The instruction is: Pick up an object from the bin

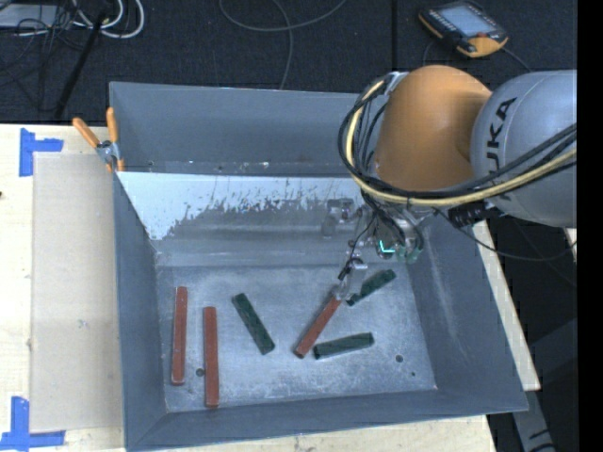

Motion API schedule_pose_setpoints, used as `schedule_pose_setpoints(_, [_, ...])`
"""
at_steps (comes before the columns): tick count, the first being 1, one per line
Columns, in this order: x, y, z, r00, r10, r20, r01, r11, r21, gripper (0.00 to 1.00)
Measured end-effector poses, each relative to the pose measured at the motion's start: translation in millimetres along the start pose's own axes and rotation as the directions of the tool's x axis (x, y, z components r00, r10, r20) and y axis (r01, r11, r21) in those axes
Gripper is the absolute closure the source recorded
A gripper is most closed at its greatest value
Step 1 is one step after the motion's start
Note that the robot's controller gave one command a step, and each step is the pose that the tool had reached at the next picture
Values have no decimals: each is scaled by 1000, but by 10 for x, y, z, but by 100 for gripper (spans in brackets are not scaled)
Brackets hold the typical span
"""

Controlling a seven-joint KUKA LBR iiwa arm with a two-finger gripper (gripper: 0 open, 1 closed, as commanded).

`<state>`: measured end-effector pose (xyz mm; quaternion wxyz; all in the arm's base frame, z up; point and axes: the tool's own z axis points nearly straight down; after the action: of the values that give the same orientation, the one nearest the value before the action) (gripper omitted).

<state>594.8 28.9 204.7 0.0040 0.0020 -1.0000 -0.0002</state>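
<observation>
Though the hand (356, 273) hung right of centre in the grey metal bin (137, 281), its grip couldn't be told. Under it lay the top end of a reddish-brown flat stick (317, 328), long axis diag. down-left.

Our grey, rounded KUKA arm (537, 149) reaches in from the right, its wrist capped by a smooth orange dome cover (424, 125). A bundle of yellow and black cables (358, 149) loops round the dome's left side and under it. Below the dome hangs our small metal two-finger gripper (363, 266), pointing down and slightly leftward, with a green light glowing on its body.
</observation>
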Motion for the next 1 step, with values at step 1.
schedule_pose_setpoints(1, [-15,-1,-41,1000,1,7,-1,1000,0,0])
